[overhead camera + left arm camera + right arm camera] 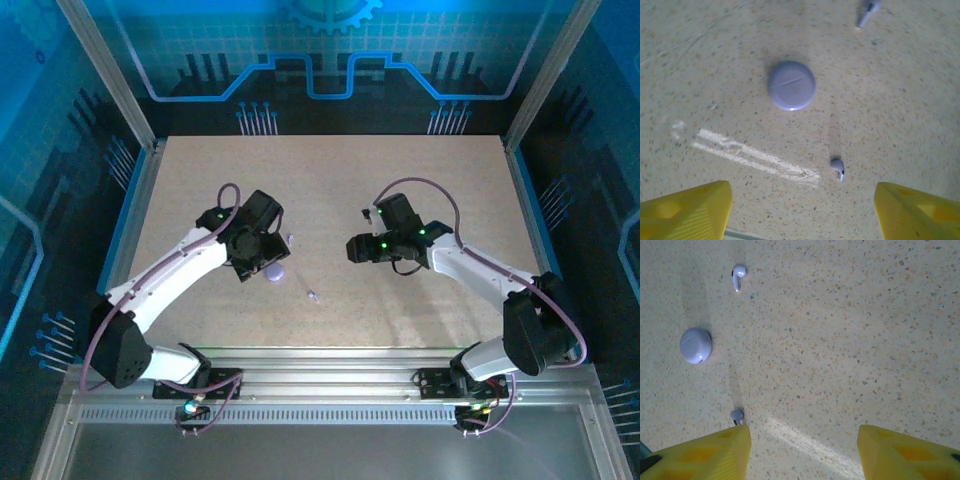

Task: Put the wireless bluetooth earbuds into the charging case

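Left gripper (802,215) jaws apart, lavender earbud (838,167) just ahead (round case (791,85) beyond)

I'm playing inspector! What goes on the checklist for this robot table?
Surface: speckled beige table, with a white light reflection.
Job's things: round lavender case, looks closed; first earbud and second earbud lie loose on the table, both outside the case.
Clutter: nothing seen.
Grippers: left gripper and right gripper both open, holding nothing.
Cables: purple cables loop along both arms.
Surroundings: blue patterned walls, metal frame.
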You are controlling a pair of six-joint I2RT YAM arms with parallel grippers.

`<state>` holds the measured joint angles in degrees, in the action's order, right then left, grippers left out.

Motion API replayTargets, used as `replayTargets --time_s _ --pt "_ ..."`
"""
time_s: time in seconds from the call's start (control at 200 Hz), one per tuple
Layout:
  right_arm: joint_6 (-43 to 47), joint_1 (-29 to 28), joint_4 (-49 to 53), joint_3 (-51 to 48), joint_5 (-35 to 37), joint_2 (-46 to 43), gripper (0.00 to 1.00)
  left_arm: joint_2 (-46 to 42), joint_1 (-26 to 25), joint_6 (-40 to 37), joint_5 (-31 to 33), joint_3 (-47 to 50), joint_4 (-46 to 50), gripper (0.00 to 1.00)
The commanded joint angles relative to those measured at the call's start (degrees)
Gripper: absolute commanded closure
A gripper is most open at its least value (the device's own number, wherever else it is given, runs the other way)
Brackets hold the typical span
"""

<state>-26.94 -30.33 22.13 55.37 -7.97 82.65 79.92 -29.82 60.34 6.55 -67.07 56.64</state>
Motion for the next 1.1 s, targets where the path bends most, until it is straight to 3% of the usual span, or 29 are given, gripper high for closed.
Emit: replayTargets --time_s 0.0,0.195,0.3,0.745,1.096 --pt "-1.97 -0.78 -4.26 -0.95 0.66 -0.58 0.41 4.67 0.31 11.14 1.43 -2.65 6.33 0.24" --pt "-2.07 -1.01 -6.19 -2.52 0.22 -1.0 0.41 18.26 0.29 17.9 -0.23 -12.54 21.54 0.26" --pt "-2.14 -1.06 -6.57 -3.53 0.56 -1.76 0.41 24.2 0.29 19.04 -2.31 -16.47 23.53 0.24" --pt "-1.01 -1.13 -5.26 -8.58 5.44 -9.58 0.41 26.49 1.33 19.89 -3.51 -11.57 5.05 0.18" --pt "-1.67 -1.14 -5.25 -9.15 5.69 -11.36 0.41 24.8 3.26 21.88 -4.73 -4.55 -1.53 0.17"
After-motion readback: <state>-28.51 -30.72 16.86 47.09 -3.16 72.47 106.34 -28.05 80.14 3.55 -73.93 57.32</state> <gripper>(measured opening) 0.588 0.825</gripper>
